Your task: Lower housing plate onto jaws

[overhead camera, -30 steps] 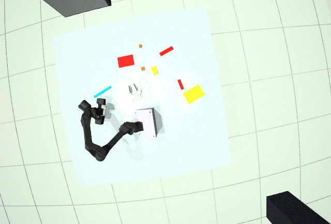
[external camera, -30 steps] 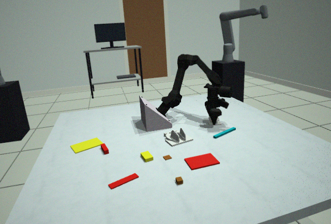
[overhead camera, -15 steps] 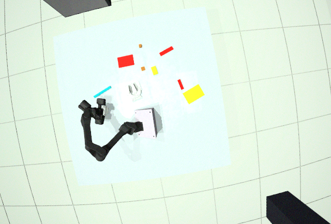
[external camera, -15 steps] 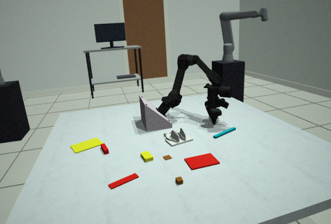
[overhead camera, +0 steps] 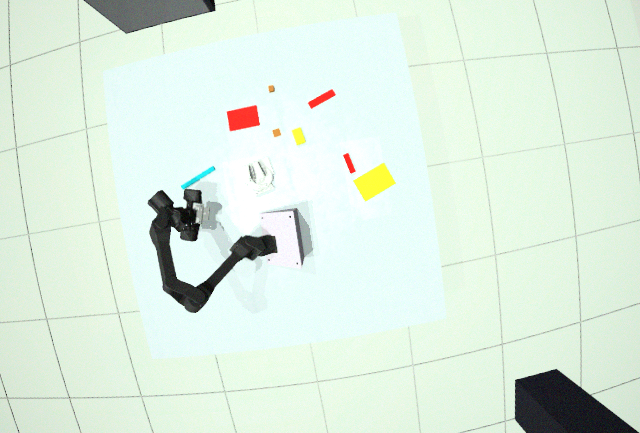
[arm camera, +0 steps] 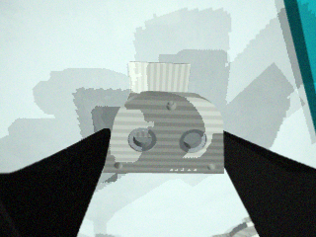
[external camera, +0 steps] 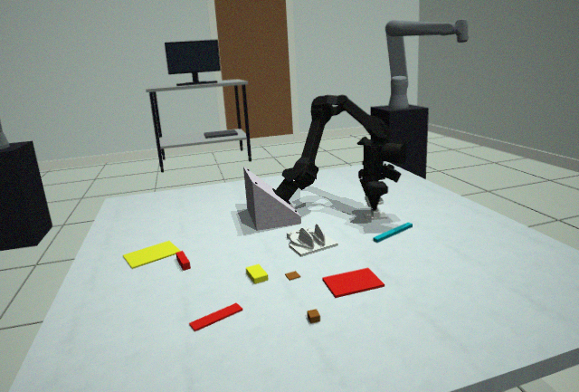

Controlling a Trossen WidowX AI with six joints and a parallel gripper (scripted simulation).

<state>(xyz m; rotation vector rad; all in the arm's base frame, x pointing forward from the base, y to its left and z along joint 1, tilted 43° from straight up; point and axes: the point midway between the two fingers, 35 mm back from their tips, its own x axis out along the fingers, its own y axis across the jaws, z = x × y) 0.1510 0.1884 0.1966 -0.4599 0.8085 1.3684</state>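
The housing plate (arm camera: pixel 168 120) (overhead camera: pixel 202 214) is pale and ribbed, with two round holes and a raised block along one edge. My gripper (arm camera: pixel 163 134) (external camera: pixel 374 208) is shut on the housing plate, with one black finger against each side. The plate appears to be held level and slightly above the table, over its own shadow. The gripper base (external camera: pixel 317 249) lies flat on the table away from the held plate. Its two jaws (overhead camera: pixel 257 168) (external camera: pixel 312 235) stand upright, side by side. The fingertips are tiny in the top and exterior views, and the jaw stubs cannot be made out.
A teal bar (overhead camera: pixel 197 177) (external camera: pixel 393 232) (arm camera: pixel 300 44) lies close to my gripper. The arm's pale wedge mount (overhead camera: pixel 285 232) (external camera: pixel 266 212) stands beside the base. A red slab (overhead camera: pixel 243 118) (external camera: pixel 354 282), a yellow block (overhead camera: pixel 298 136) (external camera: pixel 256 273) and several other pieces lie beyond the base.
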